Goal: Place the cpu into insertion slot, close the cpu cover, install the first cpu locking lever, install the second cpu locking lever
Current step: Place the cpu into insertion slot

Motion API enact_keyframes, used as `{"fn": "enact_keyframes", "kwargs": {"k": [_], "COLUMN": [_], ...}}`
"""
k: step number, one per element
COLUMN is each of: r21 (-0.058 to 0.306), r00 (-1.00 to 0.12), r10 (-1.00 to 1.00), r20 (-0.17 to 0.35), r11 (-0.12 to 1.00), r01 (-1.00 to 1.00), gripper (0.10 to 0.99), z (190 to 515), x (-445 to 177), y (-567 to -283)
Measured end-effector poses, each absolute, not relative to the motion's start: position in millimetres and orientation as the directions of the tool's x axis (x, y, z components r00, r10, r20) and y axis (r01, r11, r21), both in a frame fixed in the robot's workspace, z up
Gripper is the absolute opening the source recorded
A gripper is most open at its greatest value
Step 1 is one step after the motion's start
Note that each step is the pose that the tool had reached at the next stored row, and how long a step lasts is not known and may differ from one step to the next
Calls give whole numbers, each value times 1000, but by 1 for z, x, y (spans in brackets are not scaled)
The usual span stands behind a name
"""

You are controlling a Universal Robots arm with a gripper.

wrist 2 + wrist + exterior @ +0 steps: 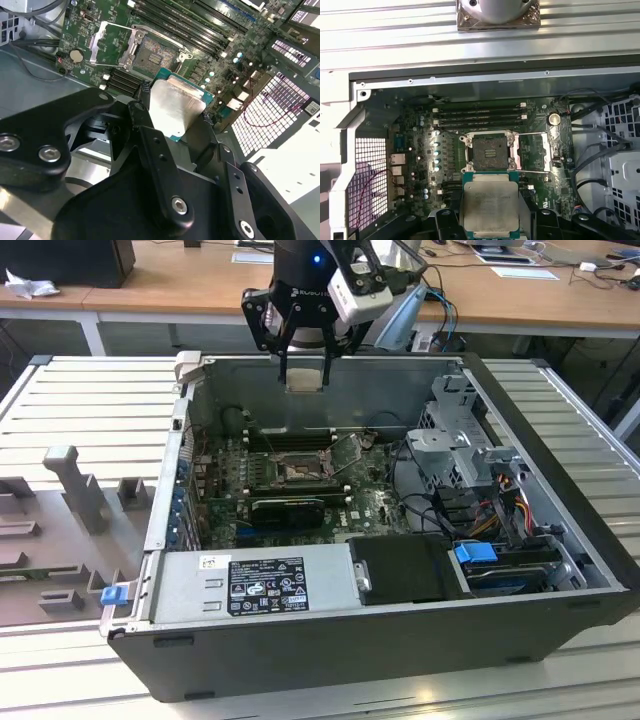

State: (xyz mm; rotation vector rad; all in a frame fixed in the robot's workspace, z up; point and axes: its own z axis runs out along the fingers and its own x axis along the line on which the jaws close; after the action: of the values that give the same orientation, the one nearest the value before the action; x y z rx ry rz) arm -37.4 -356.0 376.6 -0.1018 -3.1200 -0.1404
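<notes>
The cpu (491,207), a small flat square chip with a pale silver-grey metal top, is clamped by two opposite edges between the black fingers of the gripper (304,368), above the open dark computer case (400,640). Below it the insertion slot (487,152), a dark square socket with a metal rim, lies bare. The cpu cover (532,152), a thin silver frame plate, is folded open just beside it. In my judgement the chip should be kept level, with its edges square to the socket, and not pressed, because such contacts probably bend easily.
</notes>
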Motion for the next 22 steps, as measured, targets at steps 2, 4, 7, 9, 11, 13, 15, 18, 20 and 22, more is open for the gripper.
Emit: {"fn": "enact_keyframes", "kwargs": {"k": [2, 4, 7, 9, 11, 13, 15, 18, 20, 22], "r21": [89, 89, 89, 89, 89, 89, 89, 89, 89, 89], "r00": [-998, -997, -995, -989, -986, -983, -980, -975, -972, -968], "r10": [65, 68, 102, 144, 167, 184, 198, 223, 234, 251], "r20": [20, 20, 20, 20, 20, 20, 20, 20, 20, 20], "r11": [994, 994, 991, 985, 982, 979, 976, 971, 968, 964], "r01": [66, 70, 104, 145, 168, 185, 199, 224, 235, 252], "gripper": [529, 529, 529, 529, 529, 529, 529, 529, 529, 529], "z": [375, 374, 374, 374, 374, 374, 374, 373, 373, 373], "x": [-37, -37, -37, -37, -37, -37, -37, -37, -37, -37], "y": [-356, -356, -356, -356, -356, -356, -356, -356, -356, -356]}}
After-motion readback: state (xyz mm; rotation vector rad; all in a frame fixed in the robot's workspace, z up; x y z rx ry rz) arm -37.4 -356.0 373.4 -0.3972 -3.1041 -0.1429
